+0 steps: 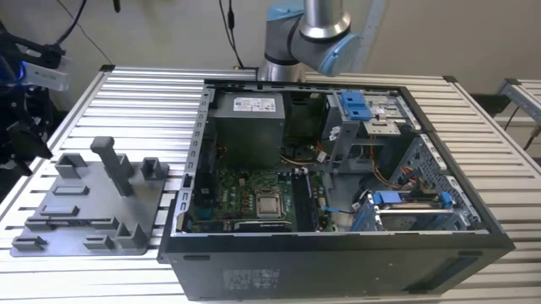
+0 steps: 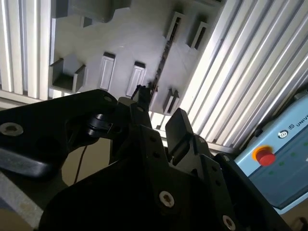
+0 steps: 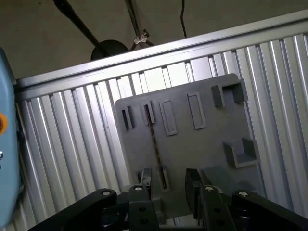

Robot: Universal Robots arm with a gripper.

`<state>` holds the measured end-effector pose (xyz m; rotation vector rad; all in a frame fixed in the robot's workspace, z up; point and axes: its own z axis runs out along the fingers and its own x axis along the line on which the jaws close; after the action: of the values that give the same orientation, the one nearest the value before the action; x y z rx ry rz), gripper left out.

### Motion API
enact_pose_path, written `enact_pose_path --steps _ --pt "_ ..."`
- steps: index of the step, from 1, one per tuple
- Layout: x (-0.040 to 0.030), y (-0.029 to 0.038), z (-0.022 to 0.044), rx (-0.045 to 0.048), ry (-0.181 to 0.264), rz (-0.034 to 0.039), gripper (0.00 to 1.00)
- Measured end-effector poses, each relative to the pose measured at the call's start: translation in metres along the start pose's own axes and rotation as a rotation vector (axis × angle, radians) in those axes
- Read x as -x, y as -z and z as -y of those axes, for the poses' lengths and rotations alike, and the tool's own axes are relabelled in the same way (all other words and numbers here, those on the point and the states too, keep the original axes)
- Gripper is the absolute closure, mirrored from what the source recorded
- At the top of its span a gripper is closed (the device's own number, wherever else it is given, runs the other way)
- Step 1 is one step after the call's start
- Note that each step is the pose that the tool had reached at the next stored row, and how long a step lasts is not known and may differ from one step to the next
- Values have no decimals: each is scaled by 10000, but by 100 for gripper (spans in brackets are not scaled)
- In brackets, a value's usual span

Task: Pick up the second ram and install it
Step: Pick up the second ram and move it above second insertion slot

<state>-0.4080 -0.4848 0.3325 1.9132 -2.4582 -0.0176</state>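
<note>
Currently tool [image 3: 169, 186], jaws apart, above second ram [image 3: 155, 144] edge-up in grey fixture [image 3: 207, 144].

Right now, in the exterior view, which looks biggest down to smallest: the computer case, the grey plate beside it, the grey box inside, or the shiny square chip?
Largest to smallest:
1. computer case
2. grey plate
3. grey box
4. shiny square chip

Dark letters on blue pendant [image 2: 287, 166], cut off, power supply label [image 1: 253, 103], case label [image 1: 249, 277], both not readable
</note>
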Motion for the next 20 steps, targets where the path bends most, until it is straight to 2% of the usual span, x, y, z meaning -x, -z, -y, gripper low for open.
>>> enact_pose_path --steps 4,10,20 --pt "0 -53 2 59 33 -19 58" --pt "1 -139 4 60 82 -20 58" --pt "4 -321 8 58 162 -22 58"
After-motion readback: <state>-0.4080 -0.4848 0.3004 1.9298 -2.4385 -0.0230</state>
